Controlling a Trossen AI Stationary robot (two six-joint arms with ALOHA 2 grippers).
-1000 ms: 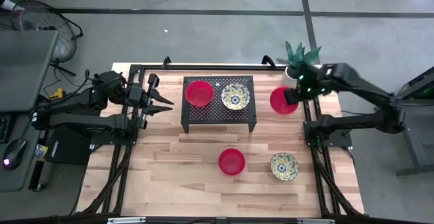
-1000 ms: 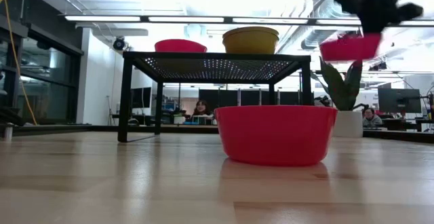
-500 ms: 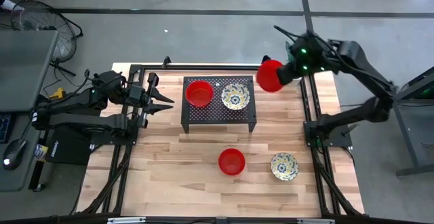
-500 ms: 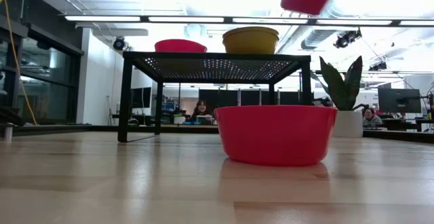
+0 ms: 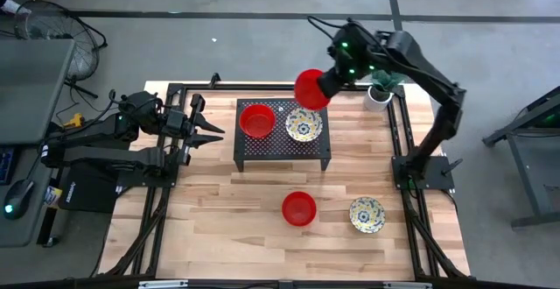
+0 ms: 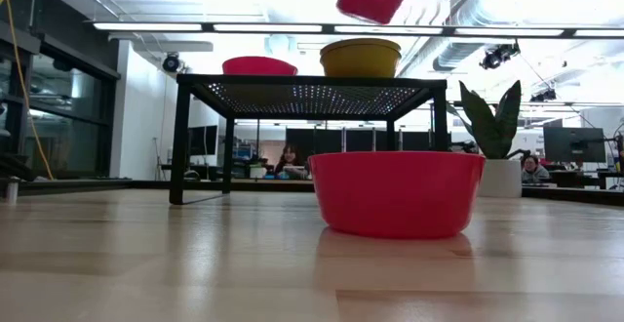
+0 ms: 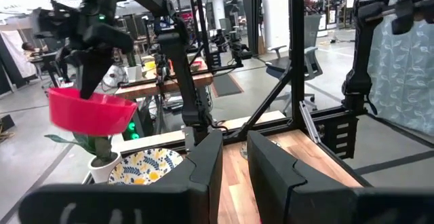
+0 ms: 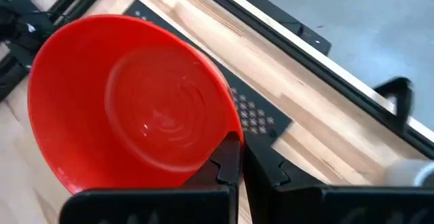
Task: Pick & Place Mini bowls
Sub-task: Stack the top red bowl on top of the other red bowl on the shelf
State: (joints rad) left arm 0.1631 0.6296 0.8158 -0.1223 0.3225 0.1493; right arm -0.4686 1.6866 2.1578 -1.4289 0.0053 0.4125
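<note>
Right gripper (image 5: 325, 86) pinched on the rim of a red mini bowl (image 5: 311, 88), carried high in the air above the far right corner of the black perforated rack (image 5: 282, 145). I hold it by the rim so the bowl hangs clear of my fingers and can be set down flat; the right wrist view shows it tilted, open side toward the camera. The rack already carries a red bowl (image 5: 256, 120) and a floral bowl (image 5: 303, 124) side by side. On the table nearer the front sit another red bowl (image 5: 298, 208) and a second floral bowl (image 5: 366, 214), apart. Potted plant (image 5: 380, 89) at the far right edge. Left gripper (image 5: 208, 129) waits left of the rack, fingers slightly parted, holding nothing.
</note>
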